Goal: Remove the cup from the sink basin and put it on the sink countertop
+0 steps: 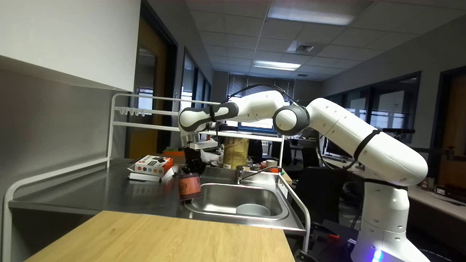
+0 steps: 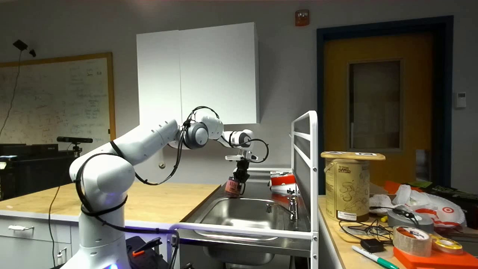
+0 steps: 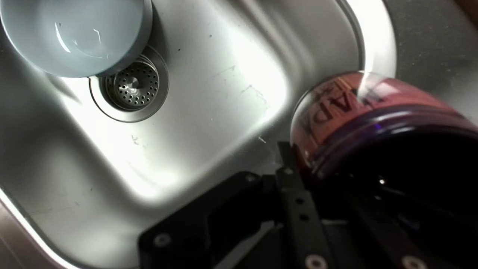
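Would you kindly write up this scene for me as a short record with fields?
Held: dark-red lettered cup, tilted
Holder: black gripper, one of its fingers along the cup's outer wall
Cup position: at one end of the rectangular stainless-steel sink basin; rim contact unclear
Inside basin: round light-grey bowl, partly hiding the perforated metal drain in the wrist view
On flat grey steel countertop: red-and-white cardboard packaging
Status: cup not yet released
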`<state>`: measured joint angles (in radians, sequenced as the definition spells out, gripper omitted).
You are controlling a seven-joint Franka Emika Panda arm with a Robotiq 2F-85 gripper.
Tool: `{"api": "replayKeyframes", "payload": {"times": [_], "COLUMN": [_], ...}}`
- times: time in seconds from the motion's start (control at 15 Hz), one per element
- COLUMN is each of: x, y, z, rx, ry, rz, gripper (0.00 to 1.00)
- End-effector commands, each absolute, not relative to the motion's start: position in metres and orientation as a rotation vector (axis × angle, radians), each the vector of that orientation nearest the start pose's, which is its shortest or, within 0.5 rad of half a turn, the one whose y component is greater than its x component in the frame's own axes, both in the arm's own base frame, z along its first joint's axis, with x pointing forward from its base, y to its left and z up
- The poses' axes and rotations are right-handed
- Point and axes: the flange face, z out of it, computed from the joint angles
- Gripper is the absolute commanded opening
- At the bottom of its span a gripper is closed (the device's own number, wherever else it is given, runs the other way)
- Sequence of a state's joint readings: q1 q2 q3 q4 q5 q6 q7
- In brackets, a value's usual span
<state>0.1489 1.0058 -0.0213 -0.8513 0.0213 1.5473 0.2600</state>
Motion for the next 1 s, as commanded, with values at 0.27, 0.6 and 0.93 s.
{"api": "replayKeyframes", "payload": {"times": [0.27, 0.6, 0.93], "x": [0.771, 0.773, 0.772], "y": [0.091, 0.083, 0.078], "z": [0.269, 0.259, 0.244], "rx": [-3.206, -3.229, -3.256], "ry": [0.392, 0.46, 0.49], "rz": [0.227, 0.215, 0.246], "gripper": [0.02, 0.36, 0.73]}}
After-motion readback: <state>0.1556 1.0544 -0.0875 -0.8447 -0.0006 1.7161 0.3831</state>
